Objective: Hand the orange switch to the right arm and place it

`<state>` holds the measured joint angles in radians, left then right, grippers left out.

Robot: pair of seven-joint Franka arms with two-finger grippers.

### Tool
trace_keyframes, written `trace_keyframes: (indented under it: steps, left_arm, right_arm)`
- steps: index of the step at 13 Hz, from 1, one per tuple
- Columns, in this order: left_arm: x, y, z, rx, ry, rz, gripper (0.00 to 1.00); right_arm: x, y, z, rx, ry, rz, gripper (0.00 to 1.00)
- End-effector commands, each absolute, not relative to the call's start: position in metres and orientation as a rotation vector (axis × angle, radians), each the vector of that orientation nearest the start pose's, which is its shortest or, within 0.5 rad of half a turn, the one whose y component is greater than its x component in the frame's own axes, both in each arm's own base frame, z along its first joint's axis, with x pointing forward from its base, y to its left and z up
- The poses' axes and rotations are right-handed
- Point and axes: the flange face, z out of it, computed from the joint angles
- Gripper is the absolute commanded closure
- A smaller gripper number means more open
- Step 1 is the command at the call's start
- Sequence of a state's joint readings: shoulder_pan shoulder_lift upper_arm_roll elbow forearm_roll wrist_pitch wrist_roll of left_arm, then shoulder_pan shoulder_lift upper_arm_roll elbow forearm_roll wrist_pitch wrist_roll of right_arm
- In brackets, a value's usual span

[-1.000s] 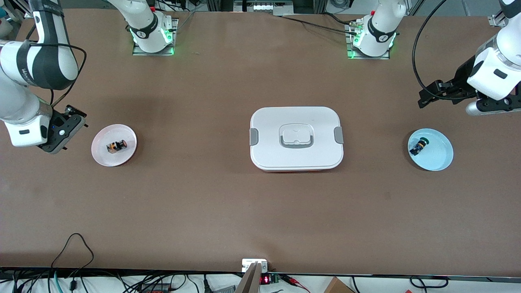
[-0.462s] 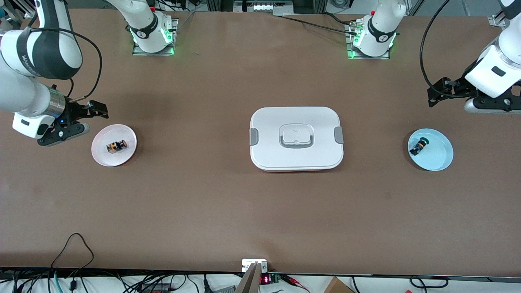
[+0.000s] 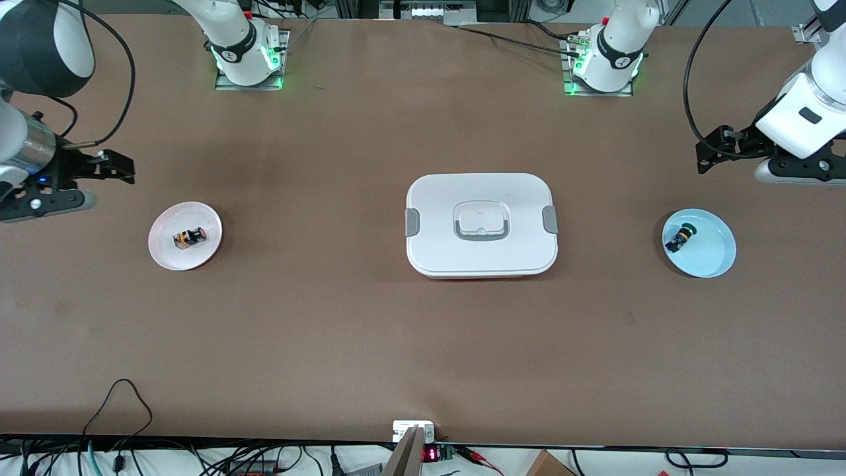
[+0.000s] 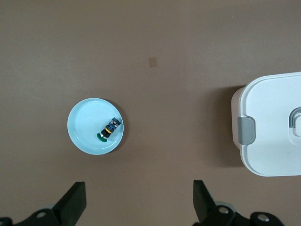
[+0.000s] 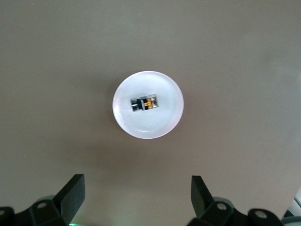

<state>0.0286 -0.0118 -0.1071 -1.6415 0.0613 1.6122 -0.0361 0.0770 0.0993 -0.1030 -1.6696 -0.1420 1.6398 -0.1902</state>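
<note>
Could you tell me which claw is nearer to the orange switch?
Right. The right claw hovers open by the pink plate holding the orange switch; the left claw is at the table's left-arm end.

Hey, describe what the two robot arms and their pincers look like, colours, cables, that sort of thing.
Both arms are white with dark grey joint bands; their bases glow green. The right arm has a silver wrist, a looping black cable and a small blue light. Its right pincer is black. The left arm also trails a black cable, ending in the black left pincer.

Robotics lab: bolted arm bases (image 3: 248, 56), cables (image 3: 119, 410) along table edge.
</note>
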Motion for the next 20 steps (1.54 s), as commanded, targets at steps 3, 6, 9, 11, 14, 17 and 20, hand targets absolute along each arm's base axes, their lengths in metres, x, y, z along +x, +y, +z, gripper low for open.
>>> trace_keyframes:
  steps: [3,6,9,11,14,17,20]
  left_arm:
    - [0.555,-0.021,0.601,-3.119,0.045,0.028,0.0]
    - [0.556,-0.021,0.6,-3.119,0.045,0.03,0.0]
    - [0.556,-0.022,0.6,-3.118,0.047,0.03,0.0]
    - [0.557,-0.021,0.6,-3.118,0.047,0.03,0.0]
    - [0.557,-0.022,0.601,-3.116,0.05,0.028,0.0]
    - [0.557,-0.022,0.601,-3.116,0.05,0.028,0.0]
    - [0.557,-0.022,0.601,-3.118,0.05,0.028,0.0]
  right_arm:
    - [0.585,-0.062,0.559,-3.258,0.132,0.156,0.0]
    - [0.572,-0.083,0.58,-3.2,0.092,0.17,0.0]
    - [0.547,-0.07,0.598,-3.197,0.027,0.047,0.0]
    - [0.545,-0.065,0.584,-3.194,0.032,0.026,0.0]
    - [0.543,-0.059,0.578,-3.194,0.124,0.064,0.0]
    - [0.539,-0.059,0.585,-3.195,0.028,0.069,0.0]
    - [0.541,-0.059,0.596,-3.196,0.029,0.025,0.0]
